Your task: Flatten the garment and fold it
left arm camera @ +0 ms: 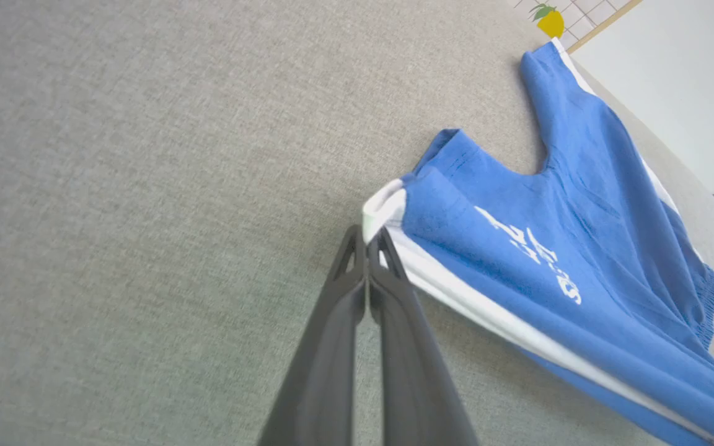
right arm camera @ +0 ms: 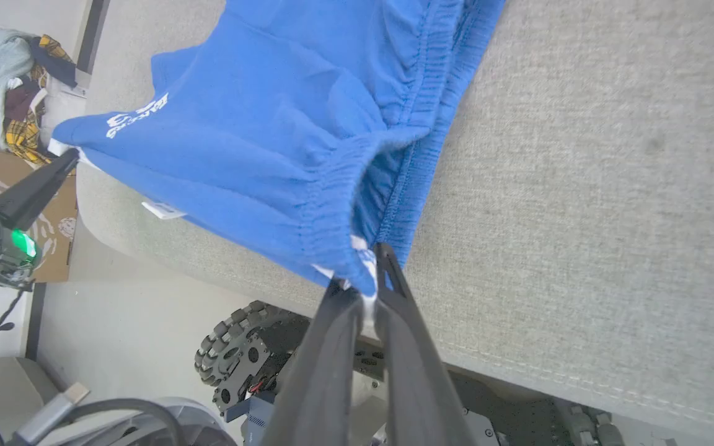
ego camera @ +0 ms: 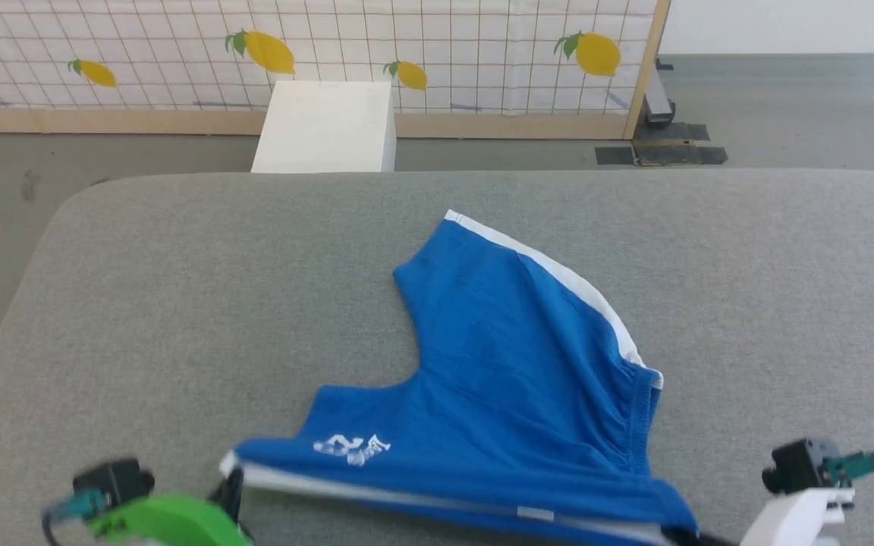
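The bright blue garment (ego camera: 513,364), shorts with white side stripes and a small white print, lies on the grey table (ego camera: 179,303), one leg reaching toward the far side. Its near edge is stretched taut between my two grippers at the table's front edge. My left gripper (ego camera: 234,485) is shut on the white hem corner (left arm camera: 382,207) of the near leg. My right gripper (right arm camera: 363,282) is shut on the end of the gathered waistband (right arm camera: 338,186), whose corner hangs past the table edge. In the right wrist view my left gripper's fingers (right arm camera: 35,186) show at the garment's other end.
A white box (ego camera: 327,125) stands on the floor behind the table, before a lemon-print screen (ego camera: 407,45). Below the table's front edge is my wheeled base (right arm camera: 233,359); beyond the table's left edge are a cardboard box (right arm camera: 53,229) and a pile of clothes (right arm camera: 16,80). Bare table lies left and right of the garment.
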Controlling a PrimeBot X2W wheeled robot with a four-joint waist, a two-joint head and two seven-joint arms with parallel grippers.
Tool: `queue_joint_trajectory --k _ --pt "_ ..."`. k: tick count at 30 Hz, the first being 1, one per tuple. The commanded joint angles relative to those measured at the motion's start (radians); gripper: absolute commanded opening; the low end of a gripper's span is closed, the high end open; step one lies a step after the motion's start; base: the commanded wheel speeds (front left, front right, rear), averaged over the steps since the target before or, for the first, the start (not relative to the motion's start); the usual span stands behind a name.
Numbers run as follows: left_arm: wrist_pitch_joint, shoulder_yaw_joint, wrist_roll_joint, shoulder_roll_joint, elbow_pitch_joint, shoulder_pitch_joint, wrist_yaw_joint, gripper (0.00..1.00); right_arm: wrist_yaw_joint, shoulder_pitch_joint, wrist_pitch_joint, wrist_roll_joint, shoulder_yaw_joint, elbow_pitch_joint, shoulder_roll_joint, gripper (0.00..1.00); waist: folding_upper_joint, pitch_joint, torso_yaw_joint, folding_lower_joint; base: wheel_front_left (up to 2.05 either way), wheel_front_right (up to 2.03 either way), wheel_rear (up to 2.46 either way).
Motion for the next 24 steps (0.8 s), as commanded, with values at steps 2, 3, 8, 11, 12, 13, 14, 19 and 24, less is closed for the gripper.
queue_joint_trajectory --k 2,3,8,11,12,13,14,19,24 --pt "0.005 0.008 0.013 0.038 -0.002 -0.097 -0.009 0.00 -0.002 -0.056 -0.021 -0.013 -0.014 0.001 -0.009 0.00 -0.0001 0.021 -0.013 0.0001 0.00 0.00 0.00" --pt "0.009 0.000 0.015 0.044 0.006 -0.142 -0.020 0.00 -0.002 -0.078 -0.028 -0.008 -0.014 0.006 -0.009 0.00 -0.0001 0.032 -0.017 0.0001 0.00 0.00 0.00" --pt "0.015 -0.038 0.032 0.064 0.101 -0.381 -0.075 0.00 -0.002 -0.189 -0.049 0.000 -0.015 0.031 -0.009 0.00 -0.0001 0.123 -0.048 0.0001 0.00 0.00 0.00" --pt "0.009 -0.067 0.041 0.062 0.198 -0.541 -0.117 0.00 -0.002 -0.256 -0.072 0.010 -0.026 0.055 -0.009 0.00 -0.0001 0.192 -0.067 0.0001 0.00 0.00 0.00" --pt "0.010 -0.077 0.047 0.063 0.228 -0.584 -0.128 0.00 -0.002 -0.272 -0.078 0.011 -0.027 0.061 -0.009 0.00 -0.0001 0.214 -0.073 0.0001 0.00 0.00 0.00" --pt "0.009 -0.088 0.052 0.061 0.268 -0.639 -0.141 0.00 -0.002 -0.293 -0.087 0.012 -0.029 0.069 -0.009 0.00 -0.0001 0.238 -0.081 0.0001 0.00 0.00 0.00" --pt "0.011 -0.097 0.055 0.058 0.301 -0.680 -0.151 0.00 -0.002 -0.307 -0.095 0.015 -0.030 0.076 -0.009 0.00 -0.0001 0.257 -0.088 0.0001 0.00 0.00 0.00" --pt "0.023 -0.136 0.077 0.050 0.480 -0.883 -0.186 0.00 -0.002 -0.378 -0.137 0.023 -0.018 0.110 -0.009 0.00 -0.0001 0.351 -0.138 0.0001 0.00 0.00 0.00" --pt "0.034 -0.163 0.102 0.053 0.610 -1.022 -0.204 0.00 -0.002 -0.438 -0.190 0.030 0.007 0.148 -0.009 0.00 -0.0001 0.419 -0.190 0.0001 0.00 0.00 0.00"
